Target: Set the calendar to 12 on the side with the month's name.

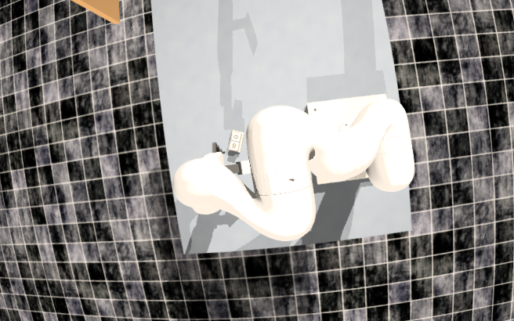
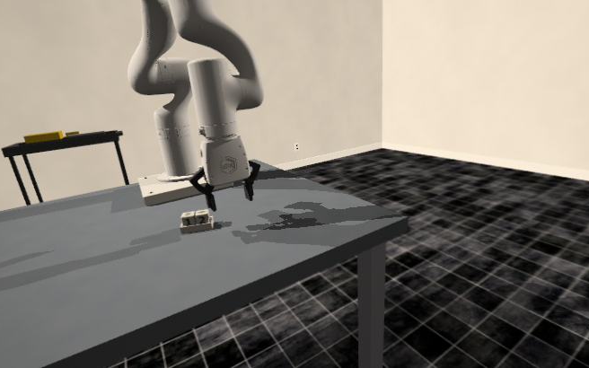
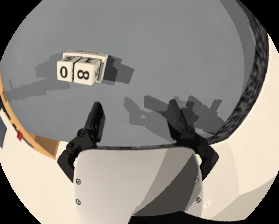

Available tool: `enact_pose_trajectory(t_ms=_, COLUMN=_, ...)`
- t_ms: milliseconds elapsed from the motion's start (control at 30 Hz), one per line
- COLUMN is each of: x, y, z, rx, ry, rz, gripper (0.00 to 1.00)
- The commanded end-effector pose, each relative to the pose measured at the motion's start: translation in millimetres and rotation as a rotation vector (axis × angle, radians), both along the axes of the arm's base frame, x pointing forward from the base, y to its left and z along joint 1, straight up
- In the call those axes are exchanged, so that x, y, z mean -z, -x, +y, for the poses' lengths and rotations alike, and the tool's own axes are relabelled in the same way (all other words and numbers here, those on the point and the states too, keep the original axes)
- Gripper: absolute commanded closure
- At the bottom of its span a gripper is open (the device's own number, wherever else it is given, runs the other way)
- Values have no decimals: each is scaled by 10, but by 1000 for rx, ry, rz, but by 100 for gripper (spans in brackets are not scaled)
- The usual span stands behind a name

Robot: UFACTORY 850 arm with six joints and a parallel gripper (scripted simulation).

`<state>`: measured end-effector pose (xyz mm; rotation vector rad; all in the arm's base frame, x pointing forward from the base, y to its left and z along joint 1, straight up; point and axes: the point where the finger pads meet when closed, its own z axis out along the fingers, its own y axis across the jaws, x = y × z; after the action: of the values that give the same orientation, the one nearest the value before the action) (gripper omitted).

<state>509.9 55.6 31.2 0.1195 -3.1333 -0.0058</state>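
Observation:
The left cube [image 2: 189, 220] [image 1: 236, 136] [image 3: 64, 72] and the right cube [image 2: 201, 218] [image 1: 233, 145] [image 3: 84, 73] sit side by side in the cream tray [image 2: 197, 227] [image 3: 105, 64]. In the exterior view their front faces read 1 and 2, both upright. The wrist view shows a 0 and a sideways 8 on their top faces. The tray rests flat on the table; no month's name is legible. My gripper [image 2: 231, 204] [image 3: 134, 108] is open and empty, above the table and beside the tray, to its right in the exterior view.
The robot's base plate [image 1: 331, 105] [image 2: 159, 197] stands on the table behind the tray in the exterior view. The table's near edge [image 2: 241, 285] runs in front of it. A black side table [image 2: 77, 140] with yellow items stands off at the back left.

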Motion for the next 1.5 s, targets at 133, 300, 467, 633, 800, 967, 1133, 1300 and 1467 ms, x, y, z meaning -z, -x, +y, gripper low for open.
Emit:
enact_pose_trajectory(t_ms=133, x=-5, y=-118, z=-41, rx=18, ry=11, rz=-2, gripper=0)
enact_pose_trajectory(t_ms=300, x=-5, y=-139, z=-50, rx=153, ry=11, rz=-2, gripper=0)
enact_pose_trajectory(t_ms=467, x=-5, y=-300, z=-115, rx=274, ry=12, rz=-2, gripper=0)
enact_pose_trajectory(t_ms=633, x=-5, y=-361, z=-140, rx=274, ry=12, rz=-2, gripper=0)
enact_pose_trajectory(t_ms=800, x=-5, y=-371, z=-145, rx=342, ry=12, rz=-2, gripper=0)
enact_pose_trajectory(t_ms=967, x=-5, y=-401, z=-157, rx=531, ry=13, rz=-3, gripper=0)
enact_pose_trajectory(t_ms=1133, x=-4, y=-584, z=-232, rx=536, ry=13, rz=-3, gripper=0)
enact_pose_trajectory(t_ms=1300, x=3, y=-604, z=-240, rx=536, ry=13, rz=-3, gripper=0)
enact_pose_trajectory(t_ms=1467, x=89, y=-603, z=-241, rx=536, ry=13, rz=-3, gripper=0)
